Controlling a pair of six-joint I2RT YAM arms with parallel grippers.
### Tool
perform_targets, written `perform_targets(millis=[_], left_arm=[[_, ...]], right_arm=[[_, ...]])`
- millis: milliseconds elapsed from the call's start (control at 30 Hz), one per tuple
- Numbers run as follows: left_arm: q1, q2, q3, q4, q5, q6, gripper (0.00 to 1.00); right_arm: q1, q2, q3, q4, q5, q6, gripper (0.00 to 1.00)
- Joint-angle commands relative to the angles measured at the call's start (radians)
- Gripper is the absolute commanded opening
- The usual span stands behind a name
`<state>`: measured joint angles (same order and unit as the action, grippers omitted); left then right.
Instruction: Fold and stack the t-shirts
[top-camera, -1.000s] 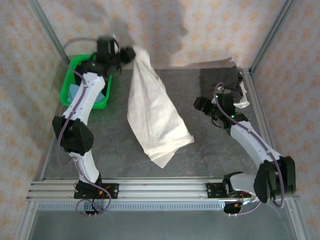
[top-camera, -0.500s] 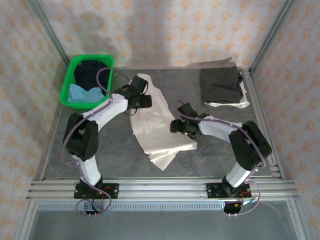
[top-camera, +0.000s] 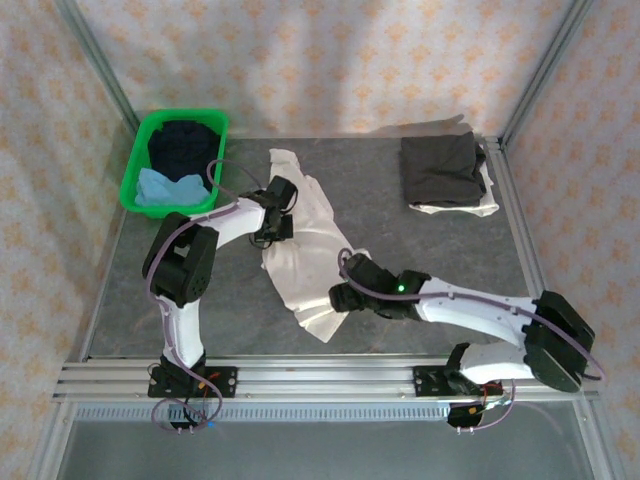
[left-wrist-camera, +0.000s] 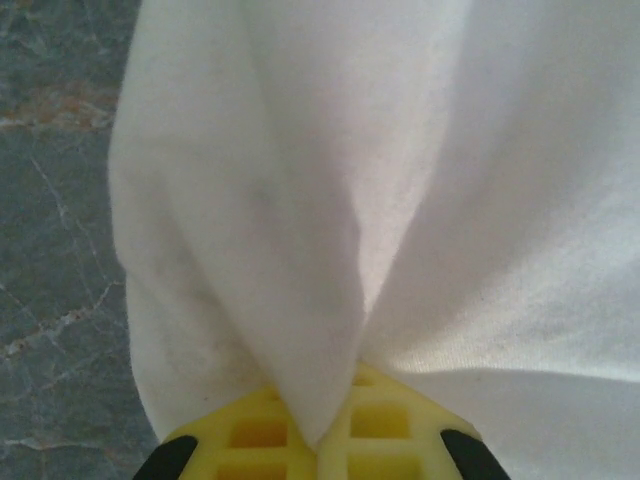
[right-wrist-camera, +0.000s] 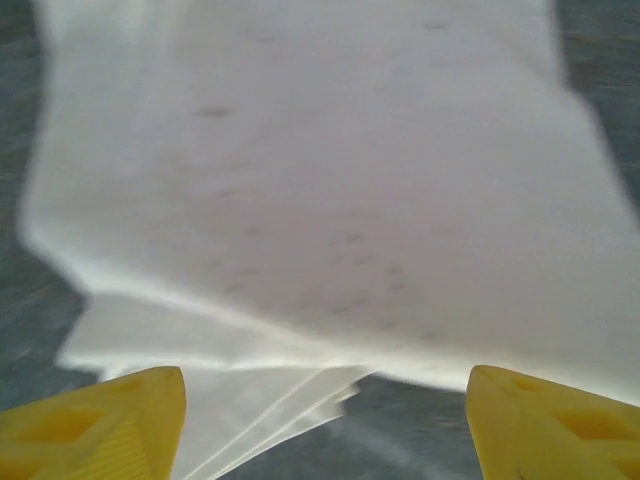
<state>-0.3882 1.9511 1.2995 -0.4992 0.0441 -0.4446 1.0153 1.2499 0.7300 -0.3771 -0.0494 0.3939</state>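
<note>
The off-white shirt (top-camera: 310, 250), hung up a second earlier, had been laid mid-desk (top-camera: 430, 240), a fold was pinched in the closed left claw (left-wrist-camera: 318, 440), and the open right claw (right-wrist-camera: 325, 400) had been brought to its near edge for folding.

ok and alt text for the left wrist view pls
The yellow left gripper is shut on a pinched fold of the off-white t-shirt at the bottom edge of the picture. The cloth fans up and out from the pinch in soft creases, with the grey marbled table showing at the left.
</note>
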Motion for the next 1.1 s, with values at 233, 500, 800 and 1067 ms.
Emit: perform_targets(millis=[233, 500, 800, 1067], left_arm=[[0.012, -0.105, 0.011, -0.031, -0.029, -0.022, 0.00], [0.020, -0.176, -0.008, -0.051, -0.013, -0.024, 0.00], [-0.020, -0.521, 0.055, -0.247, -0.124, 0.005, 0.00], [-0.078, -0.643, 0.225, -0.375, -0.216, 0.066, 0.10]], right_arm=[[0.110, 0.232, 0.011, 0.159, -0.050, -0.130, 0.79], [0.117, 0.433, 0.134, 0.049, 0.209, -0.113, 0.42], [0.089, 0.034, 0.195, -0.175, 0.551, -0.132, 0.00], [0.040, -0.272, 0.385, -0.224, 0.490, -0.197, 0.00]])
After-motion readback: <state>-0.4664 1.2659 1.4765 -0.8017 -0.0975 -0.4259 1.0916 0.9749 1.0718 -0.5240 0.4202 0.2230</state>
